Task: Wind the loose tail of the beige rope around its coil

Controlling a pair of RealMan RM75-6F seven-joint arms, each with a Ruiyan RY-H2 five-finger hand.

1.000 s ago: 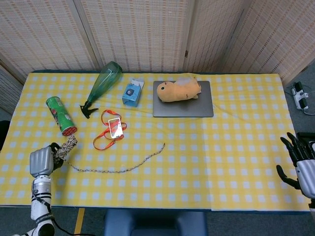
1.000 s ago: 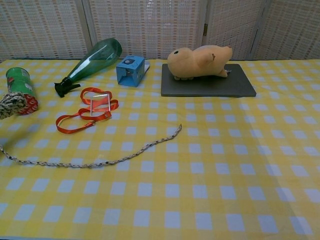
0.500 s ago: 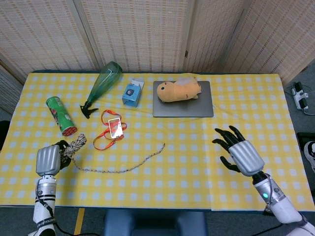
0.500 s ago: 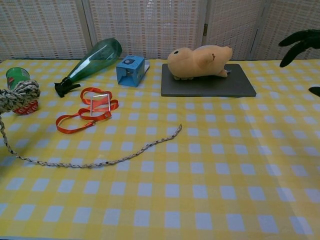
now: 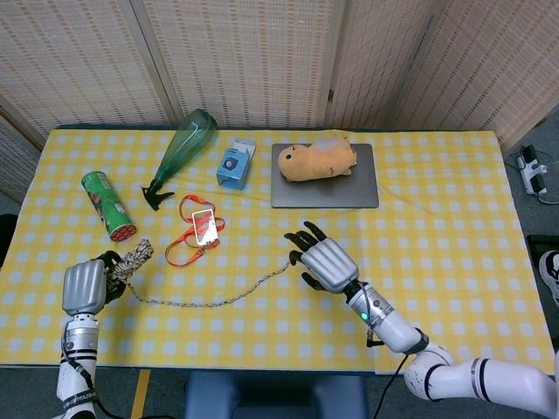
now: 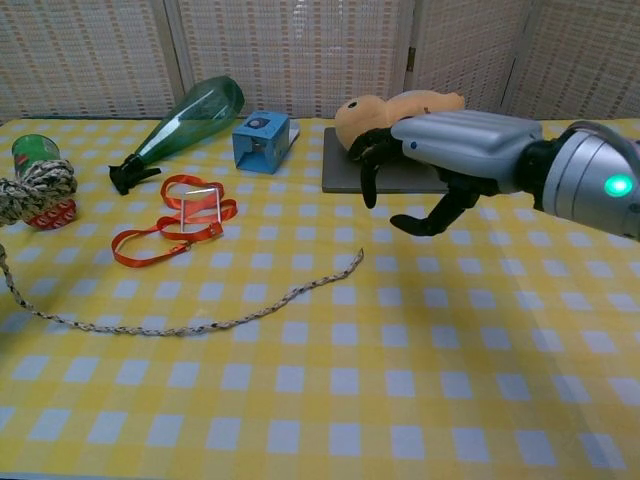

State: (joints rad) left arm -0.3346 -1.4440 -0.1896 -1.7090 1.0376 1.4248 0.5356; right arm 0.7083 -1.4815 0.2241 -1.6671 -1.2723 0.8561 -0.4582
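**Tail end within reach, not yet taken: risks at the pick-up**

The left hand grips the coil at the front left corner of the bench, fingers clamped on it and holding it clear of the cloth. The tail runs from the coil along the bench in a shallow curve to its free end.

The right hand hovers just beside that free end, fingers apart and empty. From the chest view it appears to stand above the cloth, not on it.

Risks, as judged:
- The tail is thin and lies flat. Fingers closing from above may pinch cloth with it, or slide over it and flick the end aside.
- A pull by the right hand before the grip is firm could drag the tail sideways into the lanyard, which lies near its middle.
- If the left hand's hold is loose, tension on the tail could unwind turns from the coil.
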